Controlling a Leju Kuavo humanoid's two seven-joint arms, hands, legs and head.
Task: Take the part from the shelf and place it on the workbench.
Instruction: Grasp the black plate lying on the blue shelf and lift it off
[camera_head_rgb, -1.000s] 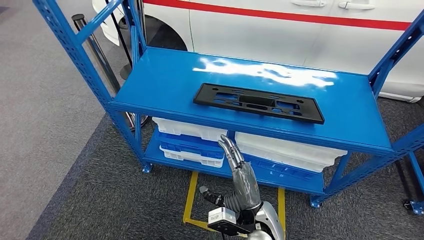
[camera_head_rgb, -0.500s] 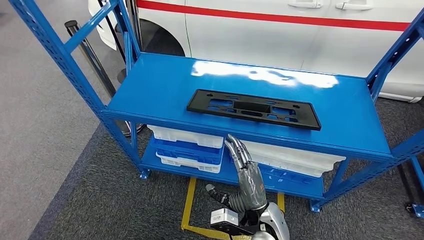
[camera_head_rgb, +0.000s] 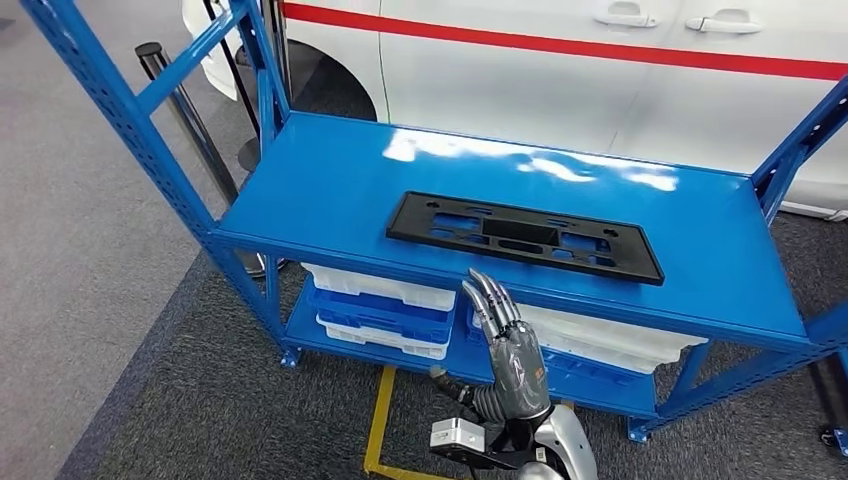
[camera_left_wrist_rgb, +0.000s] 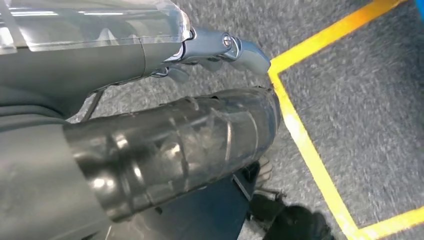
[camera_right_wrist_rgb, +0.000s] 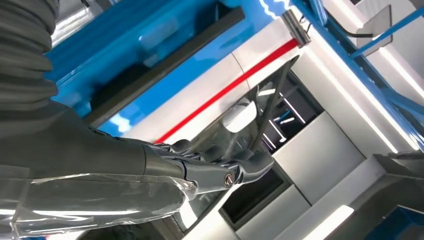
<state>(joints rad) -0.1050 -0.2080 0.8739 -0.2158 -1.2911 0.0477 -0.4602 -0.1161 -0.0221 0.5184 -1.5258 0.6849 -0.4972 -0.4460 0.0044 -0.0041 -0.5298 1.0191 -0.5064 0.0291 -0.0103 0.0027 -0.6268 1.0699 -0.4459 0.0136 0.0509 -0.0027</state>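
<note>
Black plastic part (camera_head_rgb: 524, 236), long and flat with rectangular cut-outs and small holes, lies flat on the upper blue shelf (camera_head_rgb: 330, 180), near its front edge and slightly right of centre. My right hand (camera_head_rgb: 510, 350) is raised in front of and below that shelf edge, fingers straight and slightly apart, holding nothing, apart from the part. My left hand (camera_left_wrist_rgb: 220, 47) hangs over grey carpet with a yellow line (camera_left_wrist_rgb: 300, 135), fingers loosely extended, empty. White trays (camera_head_rgb: 380, 290) sit on the lower shelf; a white car (camera_head_rgb: 560, 70) stands behind.
</note>
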